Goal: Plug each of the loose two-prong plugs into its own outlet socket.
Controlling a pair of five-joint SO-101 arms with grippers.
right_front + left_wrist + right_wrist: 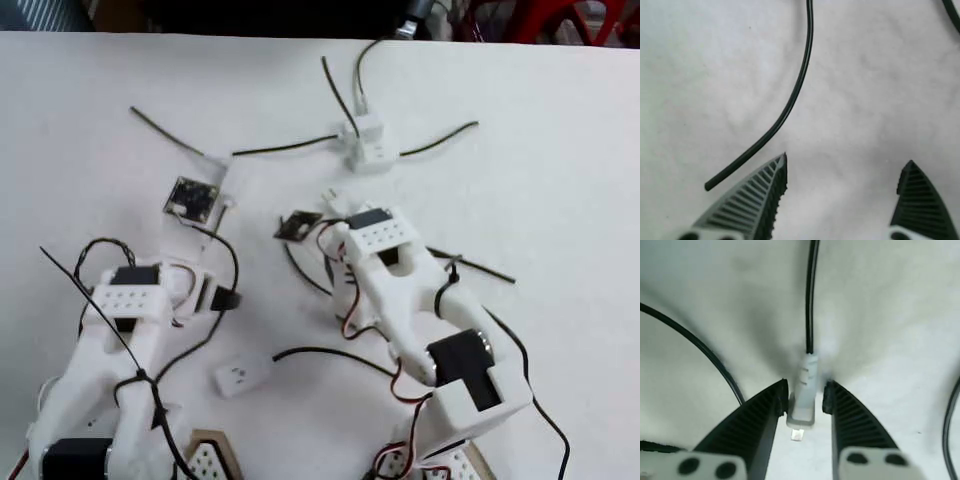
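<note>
My right gripper [805, 397] is open around a small white two-prong plug [803, 390]. Its metal prongs stick out behind the fingers, and its black cord [811, 295] runs away over the table. In the high view this arm [385, 250] is at the table's middle, just short of a white outlet block [365, 140] that has several dark cords coming out of it. My left gripper [845, 172] is open above bare white table, with the loose end of a black cord [790, 105] lying just ahead of one finger [757, 200]. The left arm [125, 300] is at the near left.
A second white socket piece [240, 375] on a black cord lies near the front edge between the two arms. Thin dark cords [165, 130] trail across the far half of the white table [560, 150]. The arms' own wiring hangs in loops beside them.
</note>
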